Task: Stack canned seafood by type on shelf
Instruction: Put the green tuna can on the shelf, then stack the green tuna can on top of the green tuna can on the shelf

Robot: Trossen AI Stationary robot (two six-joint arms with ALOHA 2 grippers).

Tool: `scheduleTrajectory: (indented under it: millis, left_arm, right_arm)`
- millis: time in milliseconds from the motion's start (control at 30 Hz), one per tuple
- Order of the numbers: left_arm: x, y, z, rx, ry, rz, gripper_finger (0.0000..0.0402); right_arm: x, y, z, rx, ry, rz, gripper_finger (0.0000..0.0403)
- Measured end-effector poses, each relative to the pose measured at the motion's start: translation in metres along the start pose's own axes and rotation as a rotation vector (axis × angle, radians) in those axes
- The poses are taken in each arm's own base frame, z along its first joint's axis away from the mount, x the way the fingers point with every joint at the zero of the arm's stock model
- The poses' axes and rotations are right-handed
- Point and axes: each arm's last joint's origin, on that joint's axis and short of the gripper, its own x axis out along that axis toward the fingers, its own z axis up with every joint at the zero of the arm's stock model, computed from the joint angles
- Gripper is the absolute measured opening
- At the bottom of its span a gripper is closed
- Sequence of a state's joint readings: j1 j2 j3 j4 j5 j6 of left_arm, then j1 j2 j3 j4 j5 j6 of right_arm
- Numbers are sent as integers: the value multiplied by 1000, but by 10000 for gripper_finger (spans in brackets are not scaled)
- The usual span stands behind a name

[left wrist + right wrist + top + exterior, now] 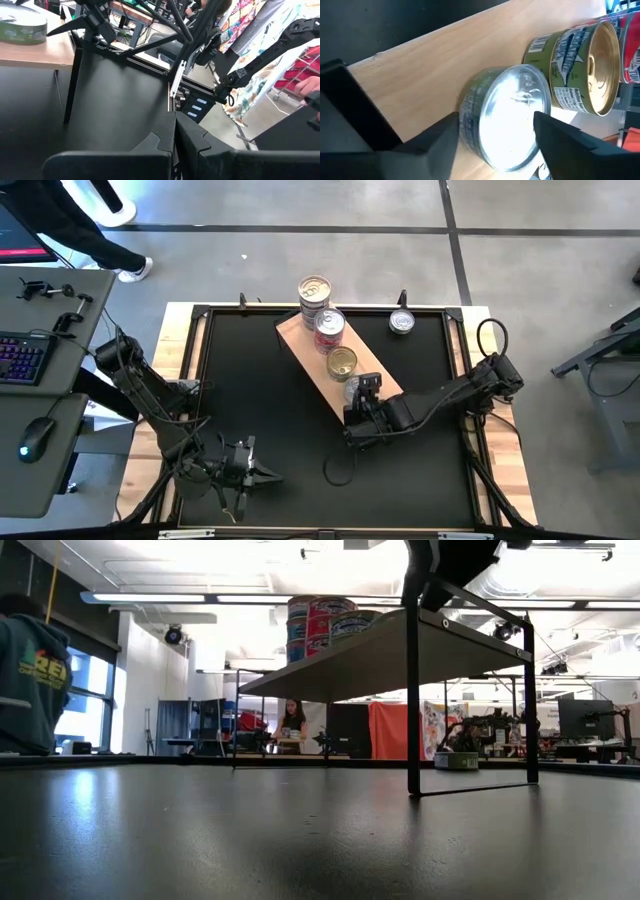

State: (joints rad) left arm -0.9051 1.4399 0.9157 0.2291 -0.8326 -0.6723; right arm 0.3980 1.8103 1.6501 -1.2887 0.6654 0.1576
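Note:
The shelf (312,370) is a light wooden board on thin black legs, lying slantwise across the table's far middle. Tins stand in a row on it: a stack of silver-lidded ones (314,290), a red-labelled stack (329,330) and a green-labelled, gold-lidded stack (342,362). A silver-lidded tin (507,117) rests flat on the board's near end. My right gripper (495,132) stands open with one finger on either side of it. One more tin (402,322) sits on the table at the far right. My left gripper (175,131) hangs shut over the table's near left, holding nothing. My right gripper comes at the silver-lidded tin slanting down from the table's right side. Its fingers (442,132) flank the tin's side wall (470,107). I cannot tell whether they touch it. The tin rests flat on the board, lid up.
The black table top (260,400) lies bare to the left of the shelf and along the near side. A black frame (200,315) rims the table. A desk with a keyboard (20,355) stands to the left, and people show in the room beyond.

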Motion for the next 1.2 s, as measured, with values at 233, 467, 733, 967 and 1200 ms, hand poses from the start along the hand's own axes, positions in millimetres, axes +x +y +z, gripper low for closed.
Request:
scheduleTrajectory:
  millis: [233, 467, 733, 967, 1200]
  left_arm:
    - [0, 0, 0, 12, 0, 1, 0]
    - [0, -1, -1, 12, 21, -26, 0]
    - [0, -5, -3, -12, 128, -171, 0]
    - [6, -1, 0, -12, 142, -183, 0]
    - [16, 8, 7, 74, 121, -158, 0]
  right_arm:
    - [-19, -14, 5, 68, -23, 18, 337]
    - [-47, -32, 8, 223, -44, 94, 358]
    - [-64, -32, 2, 344, -16, 123, 358]
    - [-79, -48, -19, 549, -83, -20, 329]
    - [-77, -105, -99, 1027, -170, -228, 170]
